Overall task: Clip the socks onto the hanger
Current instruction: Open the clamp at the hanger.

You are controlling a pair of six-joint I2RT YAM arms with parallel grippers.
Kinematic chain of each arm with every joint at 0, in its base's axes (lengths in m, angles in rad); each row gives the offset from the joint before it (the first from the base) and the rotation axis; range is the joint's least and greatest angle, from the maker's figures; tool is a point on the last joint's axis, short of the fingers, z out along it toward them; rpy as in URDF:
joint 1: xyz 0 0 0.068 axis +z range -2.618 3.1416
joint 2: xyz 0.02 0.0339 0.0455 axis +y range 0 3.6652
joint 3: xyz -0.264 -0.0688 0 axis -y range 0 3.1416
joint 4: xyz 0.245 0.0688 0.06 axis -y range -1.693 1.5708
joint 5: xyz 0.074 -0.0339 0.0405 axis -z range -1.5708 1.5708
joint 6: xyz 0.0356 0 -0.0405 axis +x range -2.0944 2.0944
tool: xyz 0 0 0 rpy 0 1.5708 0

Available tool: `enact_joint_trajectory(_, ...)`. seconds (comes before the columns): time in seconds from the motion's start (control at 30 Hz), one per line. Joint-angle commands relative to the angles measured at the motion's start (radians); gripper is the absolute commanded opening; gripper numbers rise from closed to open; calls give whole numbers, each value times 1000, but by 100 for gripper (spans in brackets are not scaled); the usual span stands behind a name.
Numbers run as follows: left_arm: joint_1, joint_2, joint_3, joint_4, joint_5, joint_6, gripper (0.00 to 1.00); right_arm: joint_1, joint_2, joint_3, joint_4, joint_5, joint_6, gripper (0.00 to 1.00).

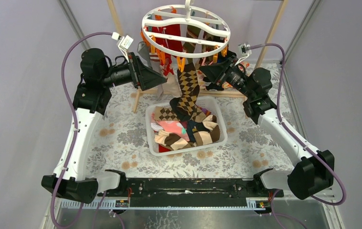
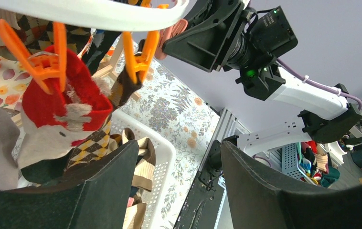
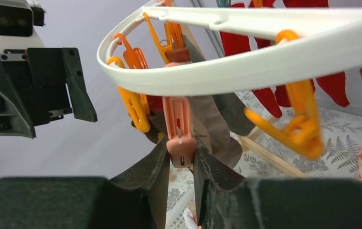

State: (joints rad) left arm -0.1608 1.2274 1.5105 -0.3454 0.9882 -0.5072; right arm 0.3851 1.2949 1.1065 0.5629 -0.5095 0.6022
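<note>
The white ring hanger (image 1: 186, 26) hangs at the back, with orange clips and several socks on it. A brown-and-tan argyle sock (image 1: 188, 87) hangs from an orange clip (image 2: 141, 59), its lower end in the white basket (image 1: 187, 150). A red sock (image 2: 74, 102) hangs on another orange clip. My right gripper (image 1: 204, 71) is under the ring, shut on a salmon clip (image 3: 181, 136). Brown sock fabric (image 3: 217, 126) hangs right behind that clip. My left gripper (image 1: 164, 80) is open and empty, left of the argyle sock; in its wrist view (image 2: 179, 145) the jaws stand wide apart.
The basket holds several more socks, argyle, pink and beige (image 1: 179, 131). The wooden rack frame (image 1: 271, 36) holds the hanger, with its foot bar (image 1: 227, 94) behind the basket. A floral cloth (image 1: 122, 138) covers the table. The hanger ring also shows in the right wrist view (image 3: 265, 62).
</note>
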Motion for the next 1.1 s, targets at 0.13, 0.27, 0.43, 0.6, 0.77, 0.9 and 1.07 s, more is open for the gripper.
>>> enact_joint_trajectory(0.13,7,12,31,7,9,-22,70,-5,-97,-78,128,72,8,18)
enact_joint_trajectory(0.27,8,14,34,12,1,-26,70,7,-109,-51,56,90,-18,12)
enact_joint_trajectory(0.43,7,23,52,20,-14,-33,70,91,-105,39,-117,170,-137,9)
enact_joint_trajectory(0.6,7,44,99,20,-39,-21,70,202,-57,165,-268,287,-259,7)
enact_joint_trajectory(0.77,-6,58,151,-18,-100,33,69,256,-12,244,-341,357,-317,7)
enact_joint_trajectory(0.9,-67,86,219,-104,-195,111,67,292,21,293,-378,394,-352,7)
enact_joint_trajectory(1.07,-150,138,282,-151,-287,160,67,333,36,306,-393,439,-386,7)
